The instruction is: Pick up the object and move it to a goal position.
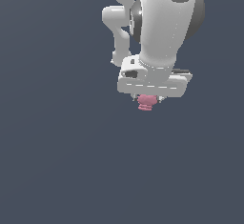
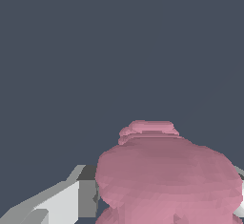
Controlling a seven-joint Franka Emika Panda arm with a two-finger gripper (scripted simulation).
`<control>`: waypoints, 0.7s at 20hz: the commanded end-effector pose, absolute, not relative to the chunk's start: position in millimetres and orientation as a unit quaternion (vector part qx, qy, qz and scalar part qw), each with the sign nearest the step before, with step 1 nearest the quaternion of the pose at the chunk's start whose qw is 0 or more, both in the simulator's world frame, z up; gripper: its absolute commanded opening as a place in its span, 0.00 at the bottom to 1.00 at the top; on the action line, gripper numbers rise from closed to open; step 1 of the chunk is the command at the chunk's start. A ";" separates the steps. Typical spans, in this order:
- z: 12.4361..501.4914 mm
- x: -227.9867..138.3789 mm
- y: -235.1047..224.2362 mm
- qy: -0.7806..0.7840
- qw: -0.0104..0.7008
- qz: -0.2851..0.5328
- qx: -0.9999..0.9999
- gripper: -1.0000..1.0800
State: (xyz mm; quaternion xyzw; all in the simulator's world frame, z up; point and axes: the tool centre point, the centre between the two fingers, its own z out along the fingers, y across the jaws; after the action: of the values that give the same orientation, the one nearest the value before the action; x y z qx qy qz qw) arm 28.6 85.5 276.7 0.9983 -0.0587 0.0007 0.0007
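Exterior view: white gripper [image 1: 151, 96] hanging beneath the arm's bulky wrist, pointing down over a plain dark ground. Pink object [image 1: 146, 102] tucked right under the gripper body, only its lower ridged folds peeping out below. No marker for the goal position visible anywhere. Probably carried this way, snug and centred, to keep the lump from slipping during transfer.

Wrist view: pink object [image 2: 167, 175] filling the near field, lumpy and layered, with a grey-white finger [image 2: 71, 201] pressed against one flank and a sliver of the other finger at the opposite edge. Clamped on the object from both sides, by the look of it, with the blob seated between the fingers rather than beside them. Whether resting on the ground or lifted clear: cannot tell.
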 end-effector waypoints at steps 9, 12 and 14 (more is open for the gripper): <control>386.3 23.8 141.9 -0.059 0.001 0.000 0.998 0.00; 411.2 23.5 154.6 -0.059 0.001 0.000 0.998 0.00; 425.8 23.4 162.1 -0.059 0.000 0.000 0.998 0.00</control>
State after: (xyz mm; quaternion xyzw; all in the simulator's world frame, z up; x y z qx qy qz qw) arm 23.9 156.4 414.4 0.9983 -0.0586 0.0008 0.0003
